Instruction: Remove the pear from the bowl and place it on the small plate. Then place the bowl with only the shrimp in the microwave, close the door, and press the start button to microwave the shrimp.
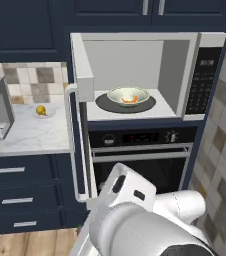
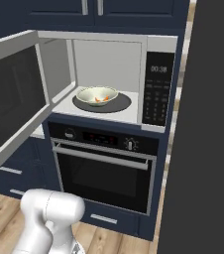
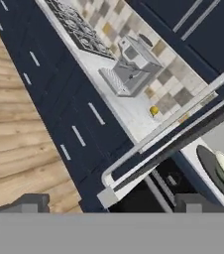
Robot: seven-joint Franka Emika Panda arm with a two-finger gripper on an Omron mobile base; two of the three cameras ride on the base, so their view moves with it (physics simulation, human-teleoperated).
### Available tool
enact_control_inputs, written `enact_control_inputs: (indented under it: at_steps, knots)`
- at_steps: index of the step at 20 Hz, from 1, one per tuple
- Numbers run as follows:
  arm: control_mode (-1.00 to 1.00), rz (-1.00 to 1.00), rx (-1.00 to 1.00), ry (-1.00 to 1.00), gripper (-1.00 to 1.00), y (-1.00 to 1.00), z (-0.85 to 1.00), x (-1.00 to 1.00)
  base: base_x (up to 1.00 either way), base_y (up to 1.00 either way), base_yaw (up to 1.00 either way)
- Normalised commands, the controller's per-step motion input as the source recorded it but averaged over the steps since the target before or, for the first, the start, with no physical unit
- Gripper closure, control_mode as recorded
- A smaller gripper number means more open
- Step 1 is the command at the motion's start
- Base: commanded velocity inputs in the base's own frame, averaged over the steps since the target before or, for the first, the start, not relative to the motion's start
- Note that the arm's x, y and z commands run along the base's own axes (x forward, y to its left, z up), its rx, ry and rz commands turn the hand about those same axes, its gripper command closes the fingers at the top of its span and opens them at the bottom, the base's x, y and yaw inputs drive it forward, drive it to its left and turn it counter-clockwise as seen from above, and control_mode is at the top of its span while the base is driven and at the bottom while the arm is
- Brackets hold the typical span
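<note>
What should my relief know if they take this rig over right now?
Gripper: low by the corner of the open microwave door, fingers apart, holding nothing.
Pear: on the small plate on the counter left of the microwave.
Bowl with the shrimp: inside the microwave, on its dark turntable.
Done: pear moved out, bowl loaded.
Left: close the door, then press start on the control panel.

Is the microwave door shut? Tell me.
No, the door stands swung wide open, with the bowl in plain sight on the turntable inside.
</note>
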Motion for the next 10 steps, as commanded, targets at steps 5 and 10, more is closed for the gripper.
enact_control_inputs:
  at_steps: [5,10]
  knots:
    - [-1.0,0.25,-0.2,0.0,-1.0,0.89,-0.3,0.61,0.0,0.0,0.0]
    - [-1.0,0.14,-0.16,0.0,-1.0,0.51,-0.35,0.97,0.0,0.0,0.0]
